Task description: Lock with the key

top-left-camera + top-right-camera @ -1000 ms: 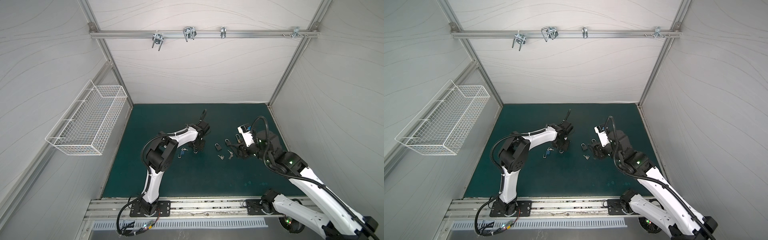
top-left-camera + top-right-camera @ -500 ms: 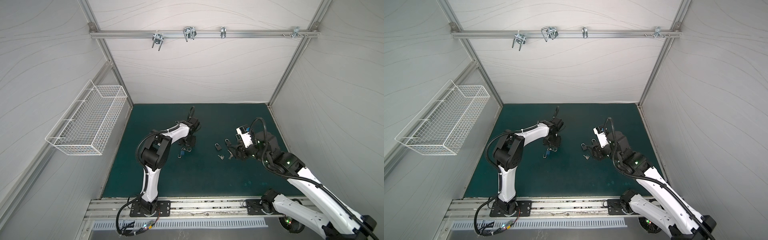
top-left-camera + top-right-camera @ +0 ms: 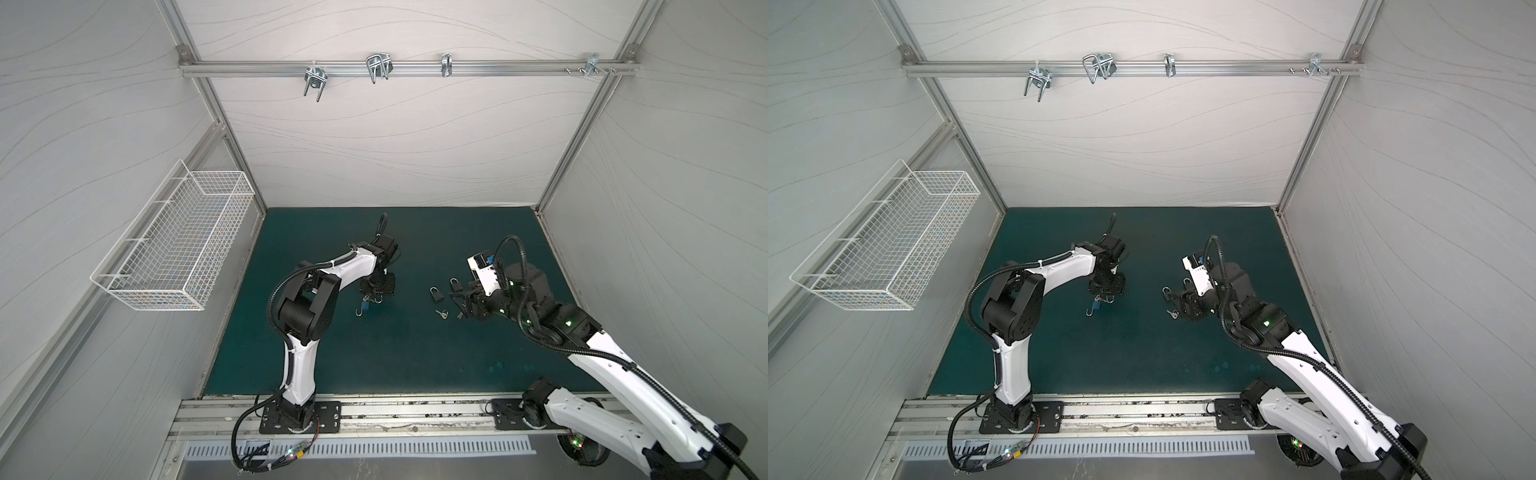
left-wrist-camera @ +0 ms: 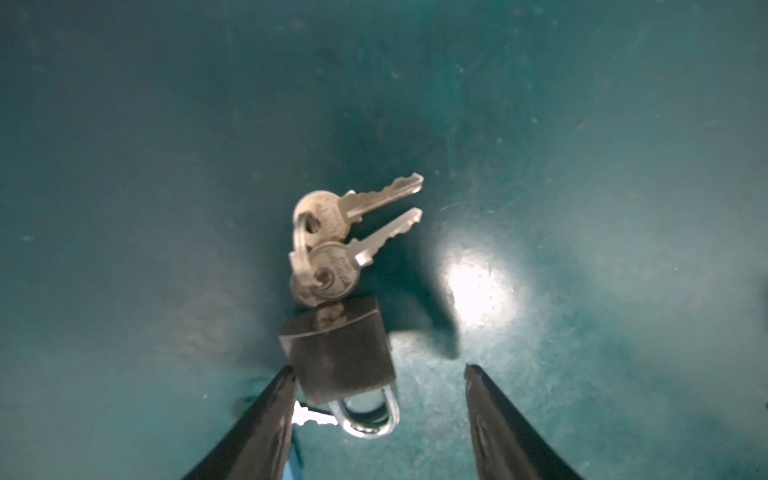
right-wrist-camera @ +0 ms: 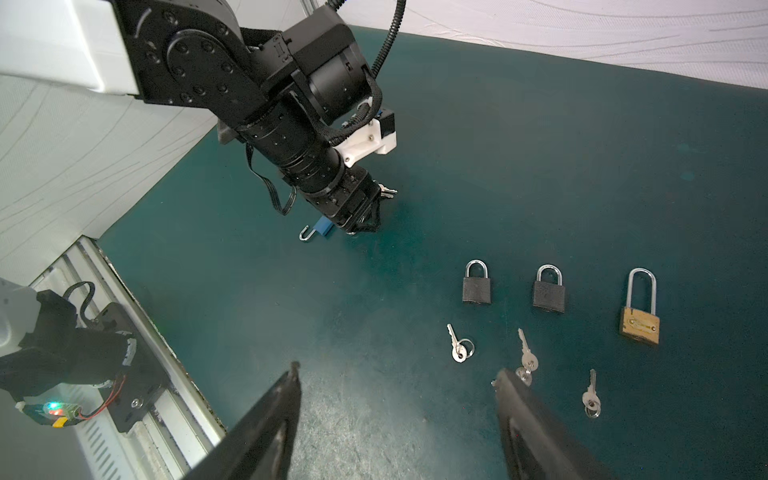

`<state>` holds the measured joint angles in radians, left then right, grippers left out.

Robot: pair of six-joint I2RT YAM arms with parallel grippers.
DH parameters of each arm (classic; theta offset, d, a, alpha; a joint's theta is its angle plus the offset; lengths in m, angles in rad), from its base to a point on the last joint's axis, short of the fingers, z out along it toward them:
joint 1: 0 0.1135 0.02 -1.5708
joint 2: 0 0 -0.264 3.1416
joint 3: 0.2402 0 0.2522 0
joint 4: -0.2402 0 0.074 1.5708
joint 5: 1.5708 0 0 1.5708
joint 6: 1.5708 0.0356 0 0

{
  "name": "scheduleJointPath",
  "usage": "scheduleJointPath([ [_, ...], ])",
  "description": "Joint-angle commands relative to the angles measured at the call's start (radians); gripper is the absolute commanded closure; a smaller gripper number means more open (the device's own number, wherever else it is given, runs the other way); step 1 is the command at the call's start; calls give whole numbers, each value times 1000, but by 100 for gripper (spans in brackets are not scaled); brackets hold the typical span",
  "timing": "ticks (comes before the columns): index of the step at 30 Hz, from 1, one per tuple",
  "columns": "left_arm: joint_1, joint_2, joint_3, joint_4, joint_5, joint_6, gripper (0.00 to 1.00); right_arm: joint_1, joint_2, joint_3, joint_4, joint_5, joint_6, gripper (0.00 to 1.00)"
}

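Observation:
In the left wrist view a black padlock (image 4: 338,353) lies on the green mat with its shackle (image 4: 374,419) pushed in. A ring of keys (image 4: 328,249) lies at its base, and one key seems to sit in the keyhole. My left gripper (image 4: 378,370) is open, low over this padlock, which lies against one fingertip (image 4: 282,382). A blue padlock (image 3: 365,306) with an open shackle lies just beside it. My right gripper (image 5: 395,370) is open and holds nothing. It hovers near two black padlocks (image 5: 476,286), a brass padlock (image 5: 640,320) and loose keys (image 5: 457,349).
A white wire basket (image 3: 174,245) hangs on the left wall. Metal hooks (image 3: 378,68) hang from a rail on the back wall. The arm bases stand on the metal rail (image 3: 395,415) along the mat's front edge.
My left gripper has moved left across the mat to the blue padlock, and its jaws have spread wider. The right arm has hardly moved.

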<state>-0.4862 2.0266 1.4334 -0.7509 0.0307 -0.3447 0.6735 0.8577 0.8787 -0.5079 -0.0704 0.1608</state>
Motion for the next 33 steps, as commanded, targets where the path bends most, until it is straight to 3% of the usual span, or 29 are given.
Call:
scheduleJointPath([
  [1, 3, 57, 59, -5, 24, 13, 33, -5, -19, 21, -18, -12, 1, 26],
  [7, -5, 118, 123, -15, 48, 48, 28, -5, -25, 23, -23, -2, -3, 26],
  [14, -75, 137, 156, -16, 74, 145, 23, -5, -25, 23, -24, 9, -2, 26],
  [25, -168, 136, 131, 16, 190, 223, 26, -5, -37, 19, -34, 32, -3, 26],
  [30, -172, 90, 105, 42, 162, 203, 27, -5, -51, 6, -30, 81, 2, 27],
  [33, -171, 41, 91, 43, 89, 177, 24, -6, -52, 3, -26, 96, 4, 27],
])
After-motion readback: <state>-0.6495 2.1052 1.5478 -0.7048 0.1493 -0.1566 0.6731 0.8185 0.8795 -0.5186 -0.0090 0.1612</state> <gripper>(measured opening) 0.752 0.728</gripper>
